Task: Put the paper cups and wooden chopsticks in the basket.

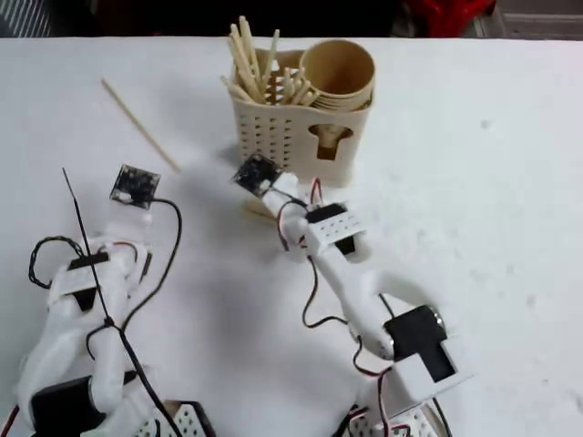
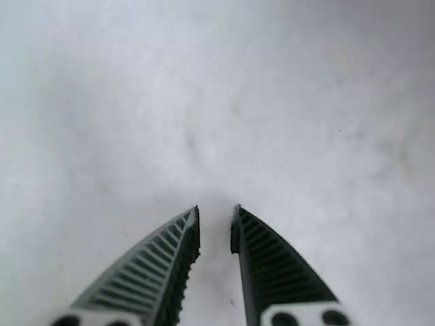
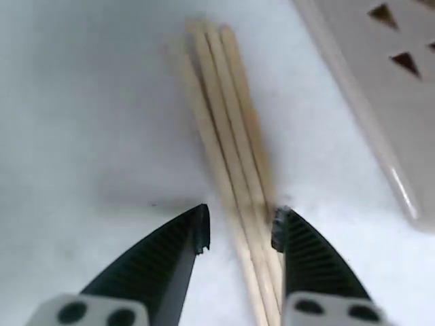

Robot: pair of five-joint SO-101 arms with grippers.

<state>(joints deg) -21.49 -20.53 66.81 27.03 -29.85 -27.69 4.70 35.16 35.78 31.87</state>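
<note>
A cream perforated basket [image 1: 273,137] stands at the back middle of the table, holding stacked paper cups [image 1: 339,68] and several wooden chopsticks [image 1: 250,55]. A small bundle of chopsticks [image 3: 228,136] lies flat on the table just in front of the basket wall [image 3: 380,102]. My right gripper [image 3: 241,227] is open and straddles this bundle, one finger touching it; in the high view it sits at the basket's front left [image 1: 264,196]. One loose chopstick [image 1: 141,126] lies at the back left. My left gripper [image 2: 215,210] hovers over bare table [image 1: 127,214], nearly shut, holding nothing.
The white table [image 1: 492,182] has free room to the right of the basket and in front of it. Black and red cables [image 1: 168,246] trail from both arms over the near part of the table.
</note>
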